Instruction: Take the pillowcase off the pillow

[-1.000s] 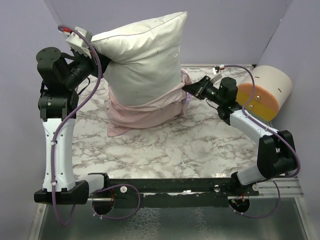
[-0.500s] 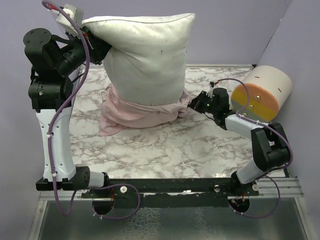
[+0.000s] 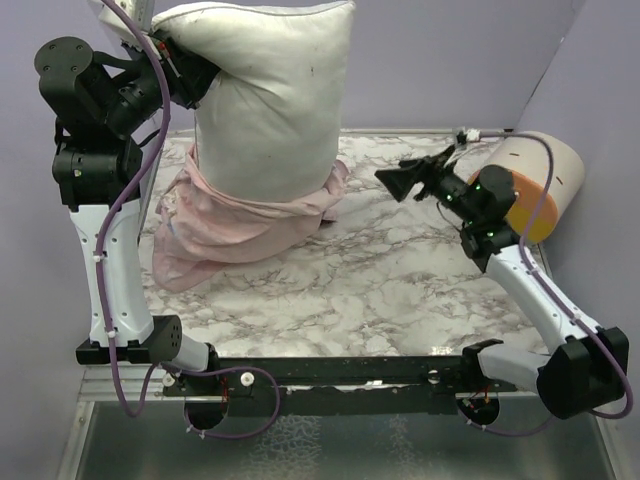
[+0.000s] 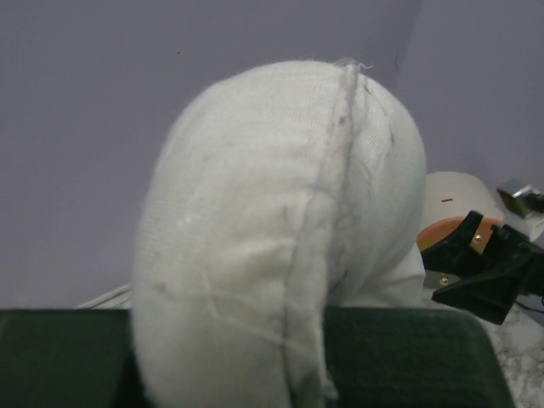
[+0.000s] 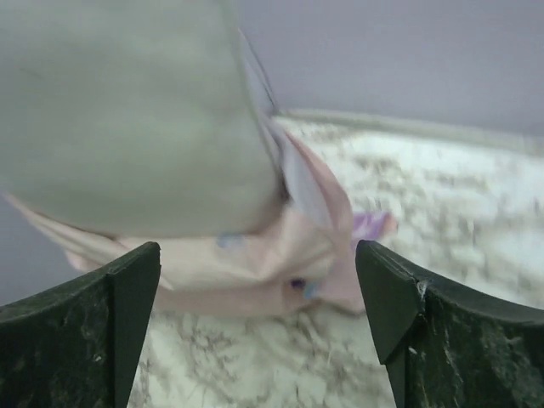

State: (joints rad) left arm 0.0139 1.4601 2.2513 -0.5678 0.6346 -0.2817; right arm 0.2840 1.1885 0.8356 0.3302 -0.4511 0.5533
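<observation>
The white pillow (image 3: 270, 100) hangs upright, lifted by its upper left corner. My left gripper (image 3: 187, 80) is shut on that corner, and in the left wrist view the pillow (image 4: 280, 221) bulges up between the two dark fingers (image 4: 408, 357). The pale pink pillowcase (image 3: 235, 215) is bunched around the pillow's lower end and trails onto the marble table (image 3: 380, 280). My right gripper (image 3: 393, 183) stands open to the right of it, apart from the fabric. In the right wrist view the pillowcase (image 5: 280, 263) lies beyond the open gripper (image 5: 259, 323), under the pillow (image 5: 127, 110).
A cream-and-orange cylinder (image 3: 535, 185) lies at the table's right edge behind the right arm; the cylinder (image 4: 455, 200) also shows in the left wrist view. Purple walls close in the back and sides. The left arm's column (image 3: 105, 260) stands at the left edge.
The right gripper has let go of the pillowcase, opened wide and drawn back to the right. The left arm has raised the pillow higher, and the pillowcase has slipped lower.
</observation>
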